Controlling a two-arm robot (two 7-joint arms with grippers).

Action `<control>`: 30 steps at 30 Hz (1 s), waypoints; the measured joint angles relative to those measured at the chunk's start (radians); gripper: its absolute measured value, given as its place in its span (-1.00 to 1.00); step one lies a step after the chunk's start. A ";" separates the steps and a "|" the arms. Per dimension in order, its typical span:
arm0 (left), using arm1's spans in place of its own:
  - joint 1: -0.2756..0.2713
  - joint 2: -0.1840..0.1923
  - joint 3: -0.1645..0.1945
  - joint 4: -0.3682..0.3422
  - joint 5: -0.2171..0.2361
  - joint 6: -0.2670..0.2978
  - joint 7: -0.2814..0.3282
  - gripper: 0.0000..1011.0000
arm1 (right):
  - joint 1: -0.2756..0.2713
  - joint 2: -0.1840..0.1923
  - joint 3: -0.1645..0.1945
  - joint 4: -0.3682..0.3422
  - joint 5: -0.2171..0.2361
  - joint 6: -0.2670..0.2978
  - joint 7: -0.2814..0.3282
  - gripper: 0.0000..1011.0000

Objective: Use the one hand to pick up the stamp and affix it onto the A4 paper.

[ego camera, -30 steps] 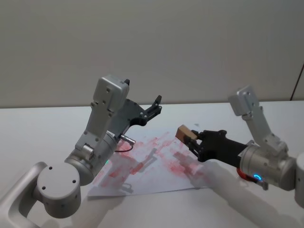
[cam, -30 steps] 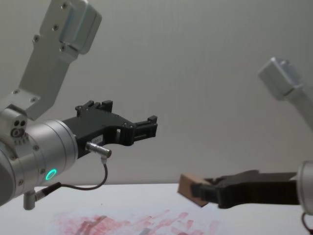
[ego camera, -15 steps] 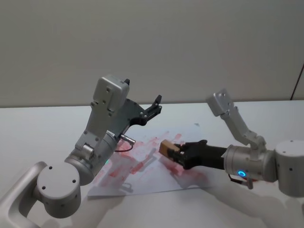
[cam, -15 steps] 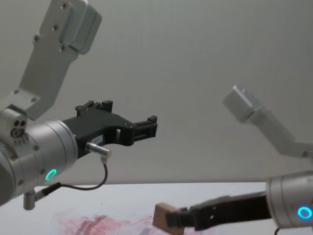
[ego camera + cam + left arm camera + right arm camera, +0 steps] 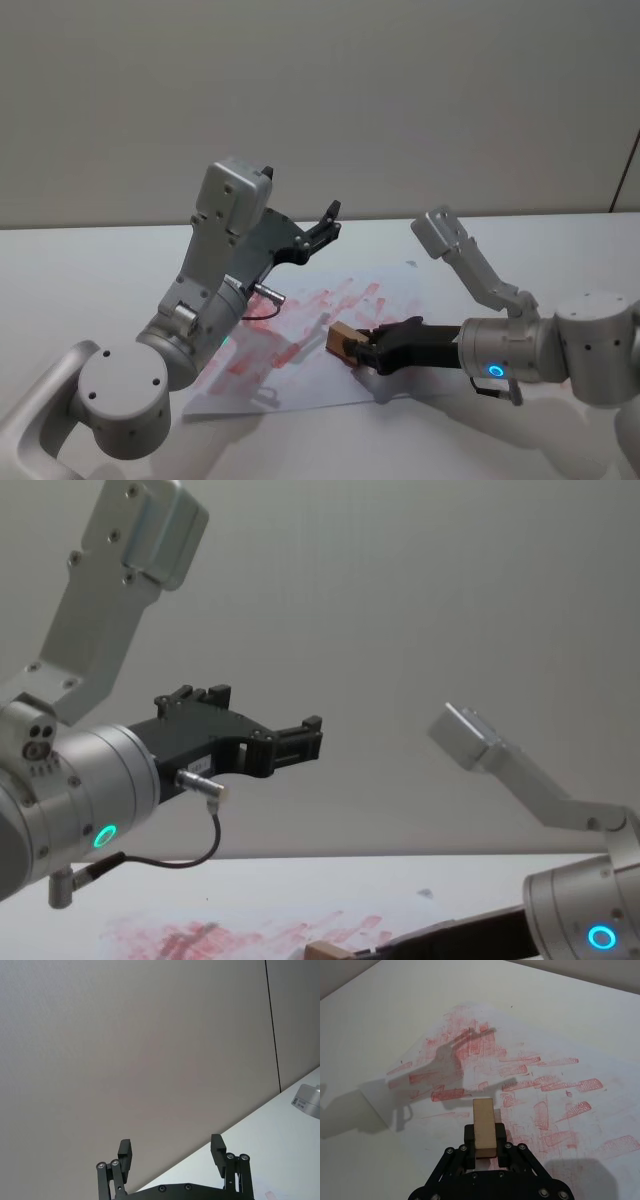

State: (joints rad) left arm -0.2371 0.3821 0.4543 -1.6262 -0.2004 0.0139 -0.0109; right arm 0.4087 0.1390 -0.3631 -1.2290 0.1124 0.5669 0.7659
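The right tool [image 5: 354, 350], on the arm with the blue ring light [image 5: 494, 371], reaches in from the right, lying low and nearly level over the desk [image 5: 100, 270]. Its two black fingers [image 5: 469, 1136] are closed on the sides of the stamp [image 5: 340, 338], a light-brown wooden block that juts out past the fingertips. The stamp sits over the near right part of the A4 paper [image 5: 400, 300], very close to the sheet. Whether its lower face is actually touching, I cannot tell. From the right wrist view the stamp [image 5: 483, 1129] lies among the red marks, with more smears spread across the far and left parts of the paper [image 5: 520, 1070]. The left tool [image 5: 327, 222] hangs high above the far left side of the sheet, well clear of it, with its fingers spread wide and nothing between them [image 5: 170, 1149]. It points towards the wall, and a green ring light [image 5: 103, 836] glows on its arm.
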 joint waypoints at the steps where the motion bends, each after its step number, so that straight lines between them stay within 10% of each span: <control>1: 0.000 0.000 0.000 0.000 0.000 0.000 0.000 0.98 | 0.003 -0.001 -0.002 0.005 -0.004 0.001 0.003 -0.57; 17: 0.000 0.000 0.000 0.000 0.000 0.000 0.000 0.98 | 0.019 0.004 -0.017 0.006 -0.061 -0.043 -0.008 -0.57; 30: 0.000 0.000 0.000 0.000 0.000 0.000 0.000 0.98 | -0.014 0.044 0.003 -0.128 -0.077 -0.094 -0.104 -0.57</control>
State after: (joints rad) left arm -0.2371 0.3821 0.4542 -1.6262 -0.2004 0.0139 -0.0109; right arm 0.3947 0.1827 -0.3597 -1.3574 0.0357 0.4725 0.6621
